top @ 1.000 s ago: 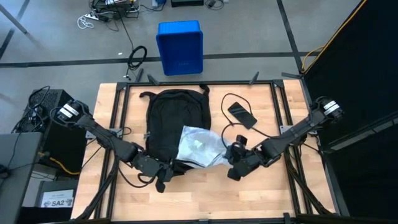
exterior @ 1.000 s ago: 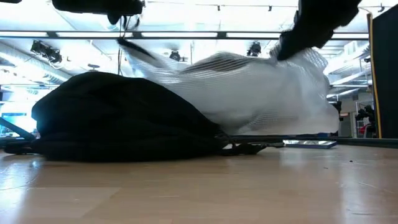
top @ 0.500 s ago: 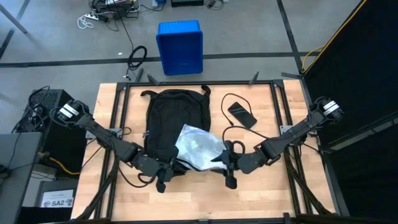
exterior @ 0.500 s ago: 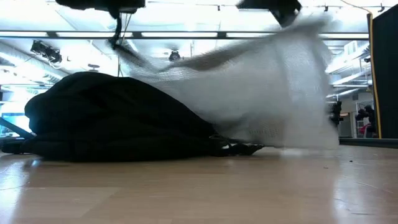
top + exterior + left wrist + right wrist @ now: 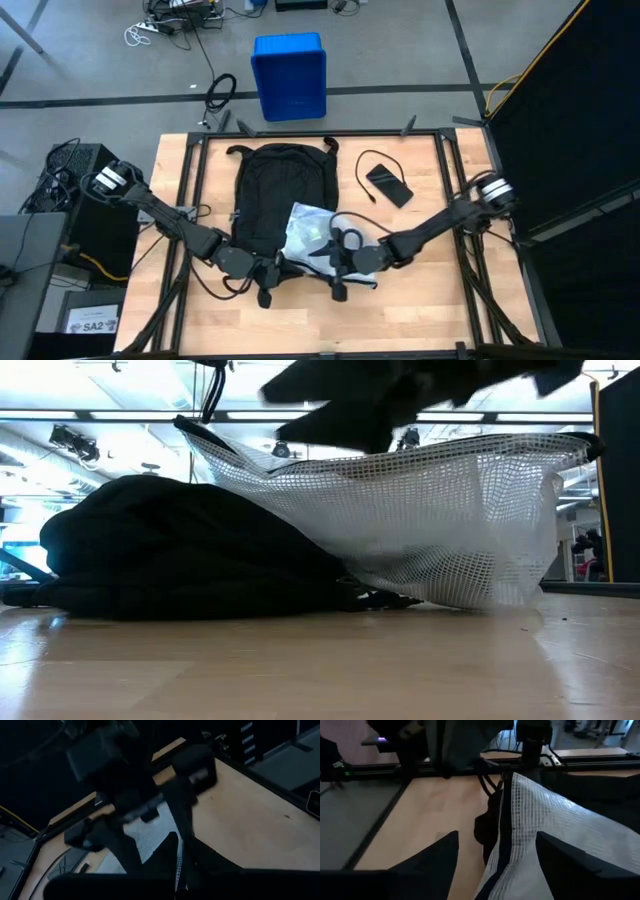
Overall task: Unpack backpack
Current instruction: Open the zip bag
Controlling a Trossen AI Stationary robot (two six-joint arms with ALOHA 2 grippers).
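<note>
Right gripper (image 5: 338, 268): fingers spread apart, grasping nothing, poised over the near edge of a white mesh bag (image 5: 318, 240); in the right wrist view the mesh runs up between the two dark fingers (image 5: 427, 857) without being pinched. Left gripper (image 5: 262, 283): clenched at the backpack's near end, on what cannot be told. Backpack (image 5: 278, 190): black, lying flat at table centre, long axis running far to near, its far end toward the blue bin (image 5: 289, 76) on the floor beyond the table (image 5: 420, 315). Mesh bag: draped over the backpack's near right corner, spilling onto the wood; seen from the low view it stands puffed above the dark fabric. Relation governing the next move: the bag lies directly under and just far of the right gripper, which is the nearer arm. Phone (image 5: 388, 184) with cable: far right, well apart.
</note>
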